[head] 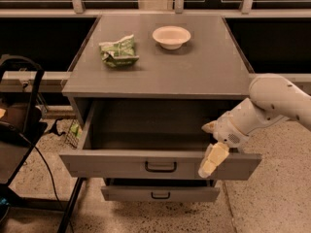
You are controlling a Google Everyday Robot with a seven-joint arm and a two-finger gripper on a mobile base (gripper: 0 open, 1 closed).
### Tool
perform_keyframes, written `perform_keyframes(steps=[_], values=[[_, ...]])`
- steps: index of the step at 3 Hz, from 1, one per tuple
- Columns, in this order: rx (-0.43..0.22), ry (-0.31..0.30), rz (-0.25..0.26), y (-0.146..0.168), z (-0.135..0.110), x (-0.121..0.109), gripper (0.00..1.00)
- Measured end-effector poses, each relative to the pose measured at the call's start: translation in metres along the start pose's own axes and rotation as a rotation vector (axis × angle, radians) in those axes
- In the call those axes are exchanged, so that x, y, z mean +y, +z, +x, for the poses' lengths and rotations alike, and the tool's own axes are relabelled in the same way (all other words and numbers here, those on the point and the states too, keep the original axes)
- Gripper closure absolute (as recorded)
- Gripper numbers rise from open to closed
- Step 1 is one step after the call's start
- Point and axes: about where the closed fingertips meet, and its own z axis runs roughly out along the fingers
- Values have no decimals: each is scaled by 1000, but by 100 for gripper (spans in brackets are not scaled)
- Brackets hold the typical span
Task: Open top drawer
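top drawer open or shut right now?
Open. The top drawer sits pulled well forward of the cabinet, interior exposed. The gripper is at its front panel's right end.

One camera looks down from in front, fairly near, at the cabinet (194,72); the gripper (212,144) sits lower right.

I'm seeing the top drawer (116,164) showing a matt grey finish, and the gripper (210,148) at its near right edge looking smooth cream plastic.

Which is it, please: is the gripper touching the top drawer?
Cannot tell: in the camera view the gripper overlaps the right front of the top drawer.
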Motion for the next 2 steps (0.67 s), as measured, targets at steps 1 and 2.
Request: perform_keyframes(steps=[1,2], values=[[42,-25,38,-19,-8,-2,0],[57,-31,92,-46,-13,-13,0]])
